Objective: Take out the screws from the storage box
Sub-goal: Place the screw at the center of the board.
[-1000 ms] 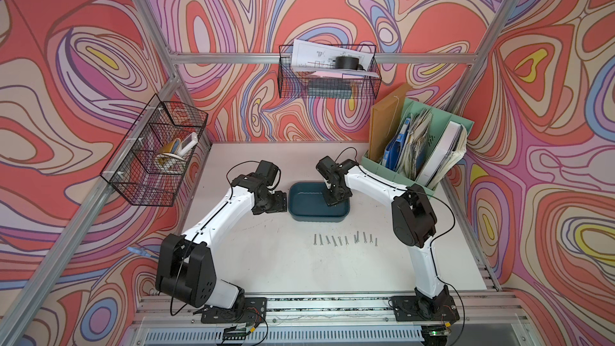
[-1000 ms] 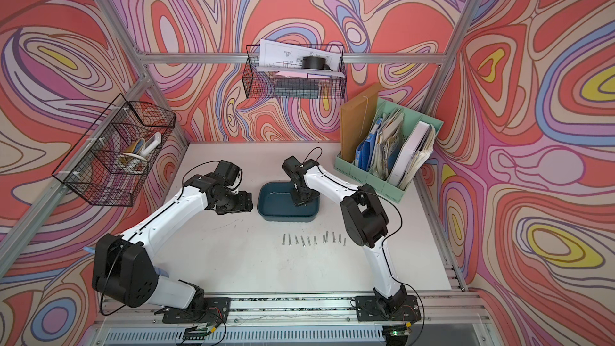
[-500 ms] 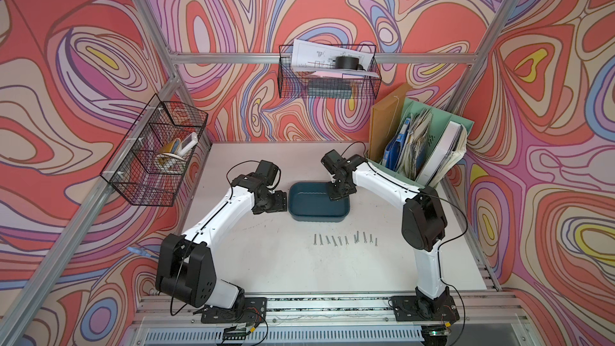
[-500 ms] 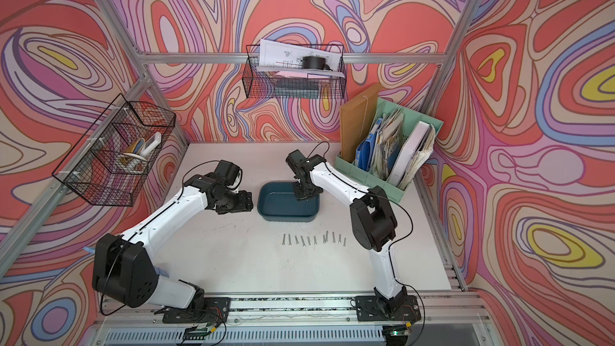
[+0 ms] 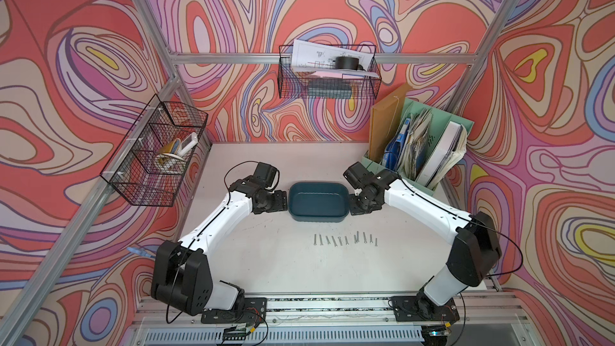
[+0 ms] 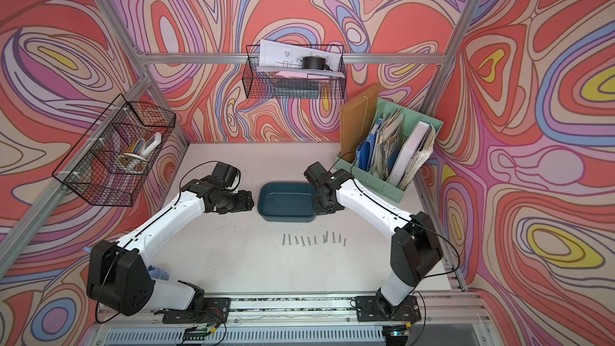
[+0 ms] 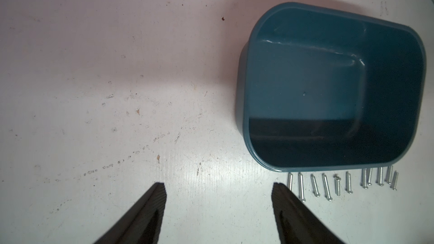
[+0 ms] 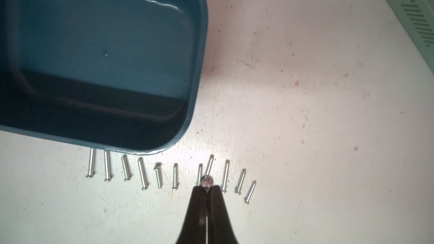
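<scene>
Neatly, eleven screws (image 8: 175,176) flank one storage box (image 8: 105,31); right hand (image 8: 206,187) pinches a twelfth

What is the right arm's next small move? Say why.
Probably swing toward the row of screws and set down there: the shut right jaws seem to pinch one screw end-on, and the storage box looks empty.

Upright teal storage box (image 5: 317,218); screws (image 8: 175,176) (eleven) rowed beside it.
</scene>
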Controlling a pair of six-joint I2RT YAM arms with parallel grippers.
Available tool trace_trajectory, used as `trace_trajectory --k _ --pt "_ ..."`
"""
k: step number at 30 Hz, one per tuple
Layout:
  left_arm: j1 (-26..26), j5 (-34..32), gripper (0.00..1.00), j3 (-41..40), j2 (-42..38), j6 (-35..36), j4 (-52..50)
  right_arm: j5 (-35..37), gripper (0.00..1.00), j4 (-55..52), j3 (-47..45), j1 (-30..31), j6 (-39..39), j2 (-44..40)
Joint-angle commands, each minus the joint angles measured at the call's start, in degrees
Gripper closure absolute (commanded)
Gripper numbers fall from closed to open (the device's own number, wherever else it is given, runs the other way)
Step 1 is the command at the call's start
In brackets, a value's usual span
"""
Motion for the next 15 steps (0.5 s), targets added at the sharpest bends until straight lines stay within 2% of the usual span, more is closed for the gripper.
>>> trace_trajectory --k 1,6,15 --pt "0.4 0.9 0.23 -2.0 -2.6 -1.0 2.7 1.9 1.0 0.7 -6.0 0.0 5.0 -4.8" --pt "0.4 1.0 0.23 -2.8 -4.1 -1.5 3.0 0.8 1.0 3.7 -13.5 -0.4 7.7 -7.7" --pt "0.5 0.6 0.23 -4.0 -6.4 -2.3 3.9 -3.5 1.0 10.6 -14.7 -0.4 7.3 -1.0"
